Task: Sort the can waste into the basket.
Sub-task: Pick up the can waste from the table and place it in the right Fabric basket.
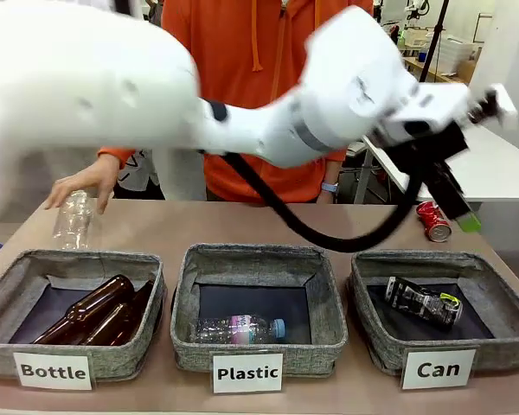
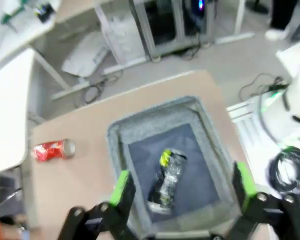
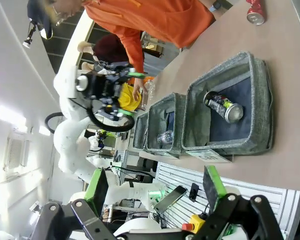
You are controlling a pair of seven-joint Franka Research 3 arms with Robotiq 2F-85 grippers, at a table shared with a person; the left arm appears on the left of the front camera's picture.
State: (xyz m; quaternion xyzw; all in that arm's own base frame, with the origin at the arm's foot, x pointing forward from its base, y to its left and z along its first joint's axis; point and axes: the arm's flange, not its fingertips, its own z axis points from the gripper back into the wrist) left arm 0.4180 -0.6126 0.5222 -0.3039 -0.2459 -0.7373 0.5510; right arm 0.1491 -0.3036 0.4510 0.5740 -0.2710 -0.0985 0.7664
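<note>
At the far left the person's hand [image 1: 85, 183] rests on a clear bottle [image 1: 73, 220] on the worktop [image 1: 242, 226], well apart from the cans, so a collision seems unlikely unless the person reaches to the right. The Bottle basket [image 1: 125, 363] and the Plastic basket [image 1: 186, 346] look the same as the Can basket [image 1: 368, 303], so a can released too far to the left would land in the wrong one. In the Can basket the black can [image 1: 422, 301] already lies on its side. The red can [image 1: 433, 220] lies on the worktop just behind this basket, near the edge, not yet sorted. The left hand [image 2: 182, 181] hangs open and empty above the Can basket, with the red can off to one side. The right hand [image 3: 155, 186] is also open and empty, away from the baskets. I think the main risk is with the red can: it is crushed and shiny, so the pads may slip on it or catch only a corner, and a push could send it over the edge of the worktop. Also the left arm is stretched across the worktop and its cable [image 1: 346, 246] hangs low near the basket rims, so it could drag on one when the arm goes down.
</note>
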